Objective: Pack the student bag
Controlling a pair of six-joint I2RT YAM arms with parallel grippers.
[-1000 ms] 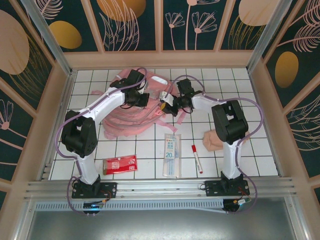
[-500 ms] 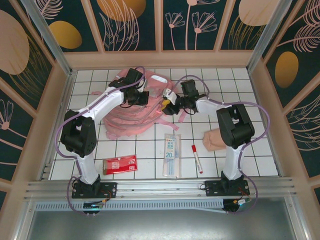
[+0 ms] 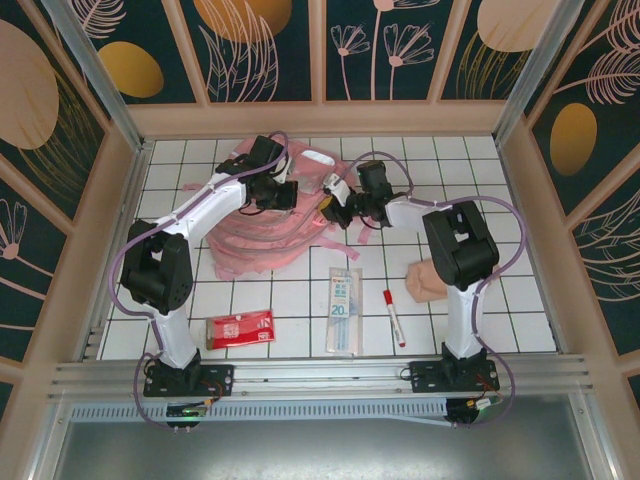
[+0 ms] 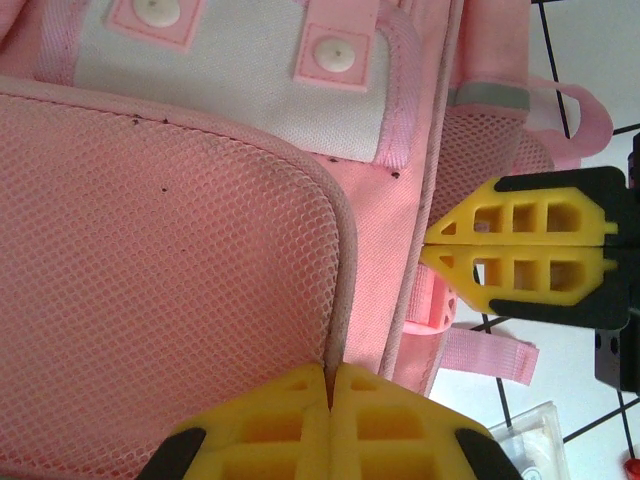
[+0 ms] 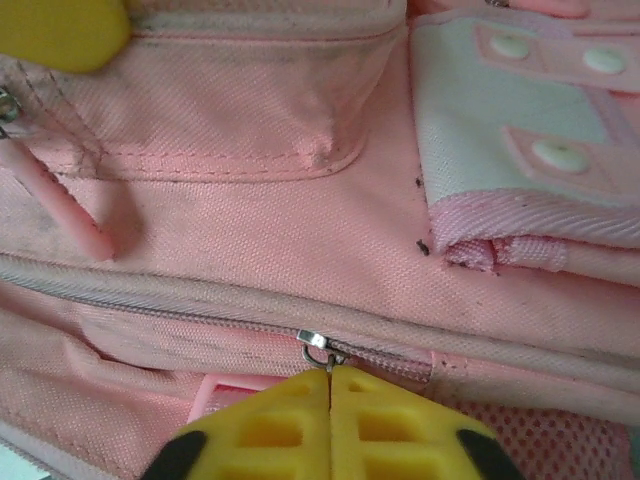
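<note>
The student bag (image 3: 262, 225) lies flat in the upper middle of the overhead frame, both arms reaching over it; the step in hand looks like opening its main zip so that things can go in. The right gripper (image 5: 330, 378) is closed tight at the bottom centre of its own view, its tips right against the zip slider (image 5: 318, 345) and seemingly nipping the pull, though I cannot tell whether the tab is truly caught. The left gripper (image 4: 329, 378) is likewise closed, tips together at the piped edge of the mesh panel (image 4: 150, 300) at the bottom of its view; whether any cloth sits between them I cannot tell. To do this well, I would have the left hold the fabric taut near the zip while the right draws the slider along the line of the teeth, low and steady, not lifting; soft cloth will bunch and jam the slider if pulled at an angle. The two grippers sit near each other over the bag's right side, so they could knock together; a loose strap (image 4: 488, 358) trails just beside the right one and could snag. On the table (image 3: 290, 290), lower in the overhead frame and well apart from the bag, lie a red packet (image 3: 240, 328), a clear case (image 3: 342, 310), a red marker (image 3: 393, 317) and a beige-pink pouch (image 3: 425, 280), none of them blocking the zip.
</note>
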